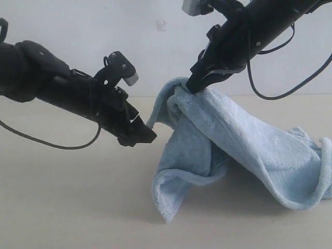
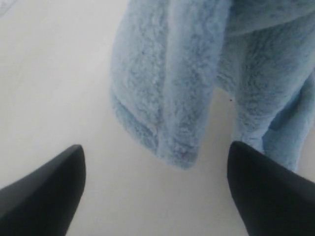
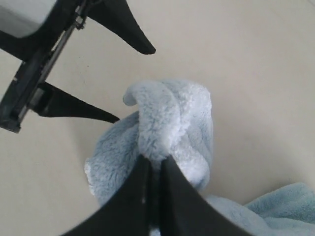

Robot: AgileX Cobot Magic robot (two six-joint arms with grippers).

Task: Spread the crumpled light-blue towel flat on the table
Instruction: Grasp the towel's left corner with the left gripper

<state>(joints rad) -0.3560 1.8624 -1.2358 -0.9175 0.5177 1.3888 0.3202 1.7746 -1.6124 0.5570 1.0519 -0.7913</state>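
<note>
The light-blue towel [image 1: 228, 150] hangs in folds from a raised bunch, its lower part resting on the table [image 1: 67, 207]. My right gripper [image 1: 193, 89] is shut on that bunch at the top, pinching the fluffy cloth [image 3: 162, 123] between its black fingers [image 3: 135, 184]. My left gripper [image 1: 145, 136] is open just left of the hanging towel, above the table and apart from the cloth. In the left wrist view a drooping fold of the towel [image 2: 167, 98] hangs a little beyond the two spread fingertips [image 2: 64, 172]. No white label shows.
A pale wall [image 1: 155, 52] stands behind the table. The towel's trailing part lies at the right edge of the exterior view [image 1: 311, 171]. Black cables [image 1: 52, 142] hang from both arms.
</note>
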